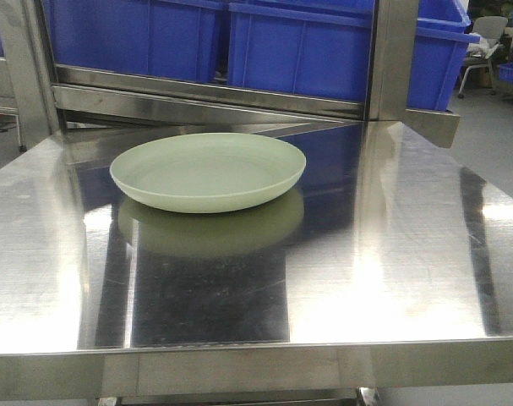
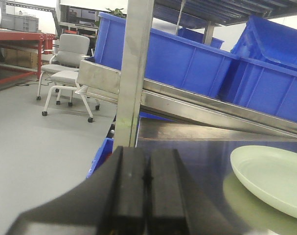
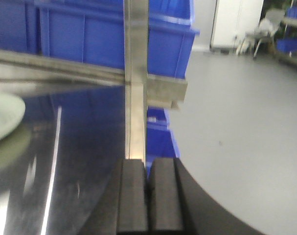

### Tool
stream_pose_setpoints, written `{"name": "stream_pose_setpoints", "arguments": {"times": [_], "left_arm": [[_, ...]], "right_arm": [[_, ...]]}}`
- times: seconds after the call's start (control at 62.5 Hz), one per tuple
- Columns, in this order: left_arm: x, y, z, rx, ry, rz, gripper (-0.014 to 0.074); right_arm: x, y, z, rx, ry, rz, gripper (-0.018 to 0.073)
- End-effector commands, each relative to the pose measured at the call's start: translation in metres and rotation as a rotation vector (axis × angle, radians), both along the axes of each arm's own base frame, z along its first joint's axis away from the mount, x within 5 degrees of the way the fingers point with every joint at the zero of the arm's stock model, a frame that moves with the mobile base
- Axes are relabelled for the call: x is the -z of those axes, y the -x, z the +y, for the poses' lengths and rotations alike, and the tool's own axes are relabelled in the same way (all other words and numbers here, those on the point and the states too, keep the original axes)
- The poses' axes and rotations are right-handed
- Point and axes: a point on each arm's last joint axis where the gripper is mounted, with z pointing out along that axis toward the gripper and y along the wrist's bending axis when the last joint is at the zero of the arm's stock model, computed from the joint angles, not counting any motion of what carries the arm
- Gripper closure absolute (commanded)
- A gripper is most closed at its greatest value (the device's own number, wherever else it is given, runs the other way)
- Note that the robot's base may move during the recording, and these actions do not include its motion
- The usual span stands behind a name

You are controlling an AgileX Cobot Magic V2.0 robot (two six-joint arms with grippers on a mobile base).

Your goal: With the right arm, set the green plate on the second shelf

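From the front, a round, shallow, pale mint-green plastic plate lies flat on the shiny stainless steel table, a little left of the middle and towards the back, with its reflection in the metal just beneath it. Behind it, one tier up, big blue plastic bins stand along a steel shelf, with a square steel upright post at the right.

From the left wrist, the black left arm has its jaws clenched tight with nothing between them. The plate is off to the right, well apart. A grey office chair stands on the floor at left.

From the right wrist, the black right arm has its jaws pressed together too, empty, facing the post. Only the plate's edge shows at the far left, well apart
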Motion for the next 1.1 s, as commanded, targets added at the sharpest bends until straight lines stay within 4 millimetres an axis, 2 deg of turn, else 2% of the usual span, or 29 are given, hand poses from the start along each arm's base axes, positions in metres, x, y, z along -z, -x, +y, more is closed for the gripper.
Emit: {"name": "stream_pose_setpoints", "arguments": {"times": [0.0, 0.16, 0.256, 0.368, 0.464, 0.592, 0.705, 0.769, 0.849, 0.993, 1.089], "left_arm": [[0.006, 0.000, 0.000, -0.003, 0.008, -0.058, 0.0466], [0.006, 0.000, 0.000, -0.003, 0.008, -0.058, 0.0466], [0.006, 0.000, 0.000, -0.003, 0.008, -0.058, 0.0466], [0.006, 0.000, 0.000, -0.003, 0.008, -0.058, 0.0466], [0.006, 0.000, 0.000, -0.003, 0.008, -0.058, 0.0466], [0.006, 0.000, 0.000, -0.003, 0.008, -0.058, 0.0466], [0.006, 0.000, 0.000, -0.003, 0.008, -0.058, 0.0466], [0.006, 0.000, 0.000, -0.003, 0.008, -0.058, 0.0466], [0.006, 0.000, 0.000, -0.003, 0.008, -0.058, 0.0466], [0.006, 0.000, 0.000, -0.003, 0.008, -0.058, 0.0466], [0.006, 0.000, 0.000, -0.003, 0.008, -0.058, 0.0466]], "right_arm": [[-0.023, 0.005, 0.000, 0.005, 0.009, -0.216, 0.0510], [-0.033, 0.008, -0.001, 0.006, -0.005, -0.328, 0.0510], [-0.038, 0.010, -0.001, -0.020, -0.147, -0.380, 0.0510], [-0.047, 0.010, 0.000, -0.062, -0.304, -0.357, 0.0510], [-0.067, 0.010, 0.002, -0.080, -0.263, -0.341, 0.0510], [-0.104, 0.001, 0.007, -0.104, -0.104, -0.349, 0.0510], [-0.132, -0.027, 0.012, -0.142, -0.048, -0.288, 0.0510], [-0.139, -0.048, 0.015, -0.173, -0.060, -0.229, 0.0510], [-0.143, -0.076, 0.020, -0.236, -0.110, -0.169, 0.0510], [-0.140, -0.123, 0.029, -0.344, -0.311, -0.073, 0.0510], [-0.133, -0.149, 0.034, -0.381, -0.195, 0.011, 0.0510]]}}
